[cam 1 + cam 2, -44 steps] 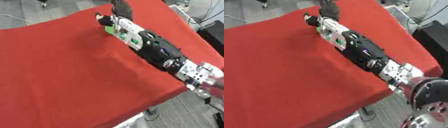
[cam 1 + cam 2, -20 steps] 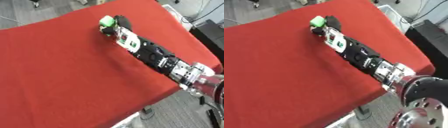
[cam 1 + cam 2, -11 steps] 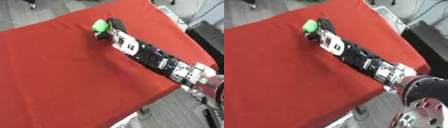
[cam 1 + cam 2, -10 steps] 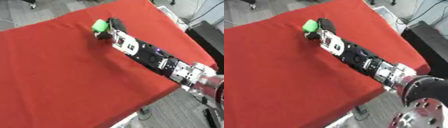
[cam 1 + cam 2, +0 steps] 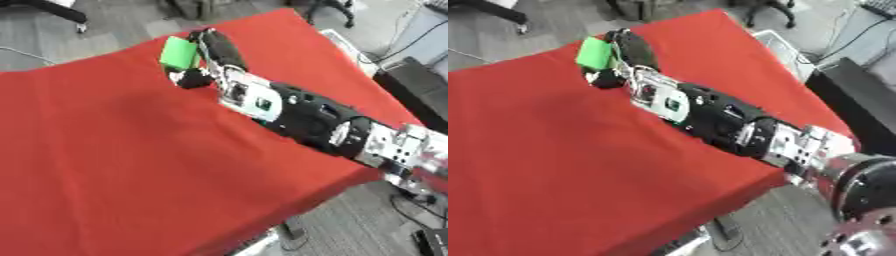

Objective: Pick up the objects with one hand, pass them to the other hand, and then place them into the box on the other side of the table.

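**A:** What is on the worktop?

**B:** A red cloth covers the worktop (image 5: pixel 105 165), which lies askew in both views. The robot's right arm (image 5: pixel 306 117) reaches in from the lower right and stretches diagonally toward the far edge. At its end the right hand (image 5: pixel 210 62) has its dark fingers curled round a bright green block (image 5: pixel 178 54).

**A:** Where is the block, and which way does it point?

**B:** It sits near the far edge of the cloth, at the hand's left side, between the fingers above it and the thumb below it. It looks like a roughly square block. Two of its sides run roughly up and down in the view, leaning a little to the right at the top. Whether it rests on the cloth or is lifted just clear, I cannot tell.

**A:** And the other hand?

**B:** The left hand shows in neither view.

**A:** Anything beyond the worktop?

**B:** Grey floor, and a dark cabinet-like shape (image 5: pixel 859 107) to the right.
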